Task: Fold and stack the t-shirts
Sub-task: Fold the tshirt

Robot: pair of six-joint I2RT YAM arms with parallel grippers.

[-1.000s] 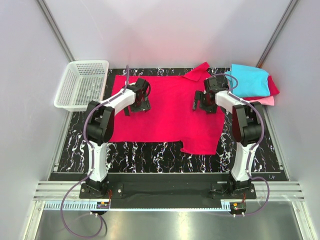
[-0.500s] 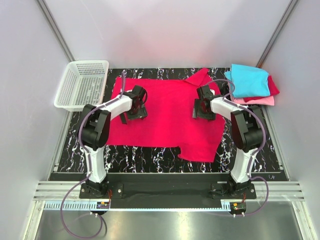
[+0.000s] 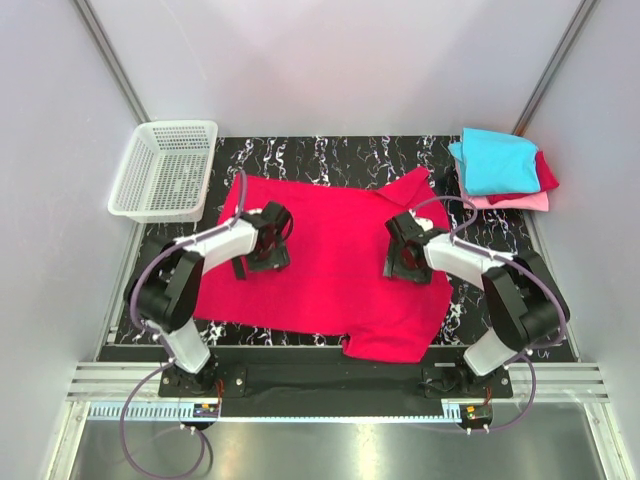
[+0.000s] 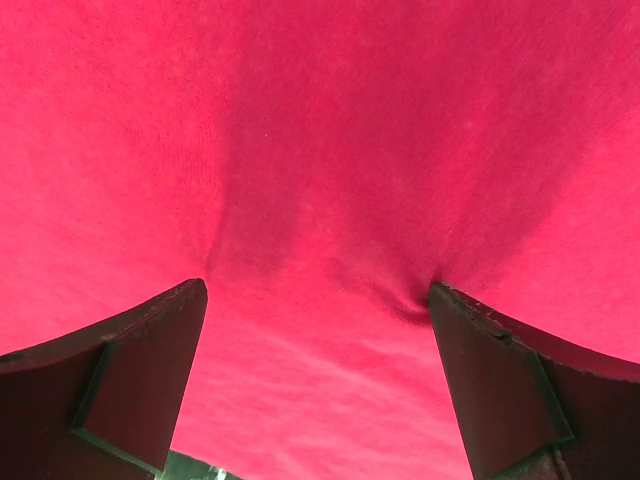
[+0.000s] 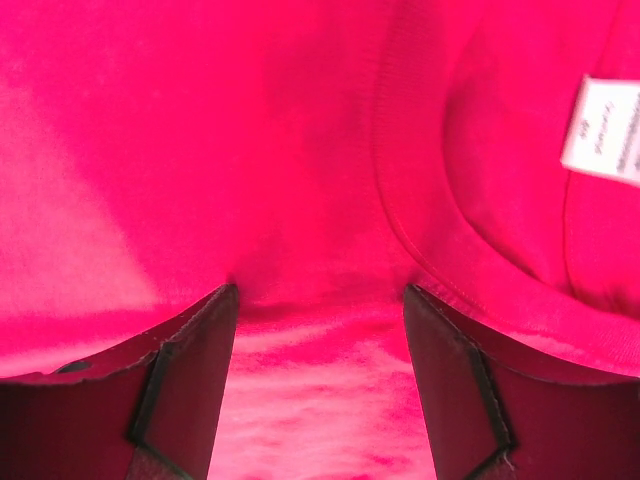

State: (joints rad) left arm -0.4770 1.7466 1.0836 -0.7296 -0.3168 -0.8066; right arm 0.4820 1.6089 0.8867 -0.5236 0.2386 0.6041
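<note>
The left gripper (image 4: 318,300), jaws spread wide, presses its tips into the crimson t-shirt (image 3: 335,260). The right gripper (image 5: 320,295), jaws also apart, presses it beside the neck label (image 5: 603,125). The shirt lies flat from close to the table's (image 3: 300,150) far edge to its near edge. Folded t-shirts (image 3: 500,160) sit stacked at the far right corner.

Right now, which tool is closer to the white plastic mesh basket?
Left. The left tool touches the crimson-red cloth t-shirt near the white plastic mesh basket; the right tool is far across the shirt.
</note>
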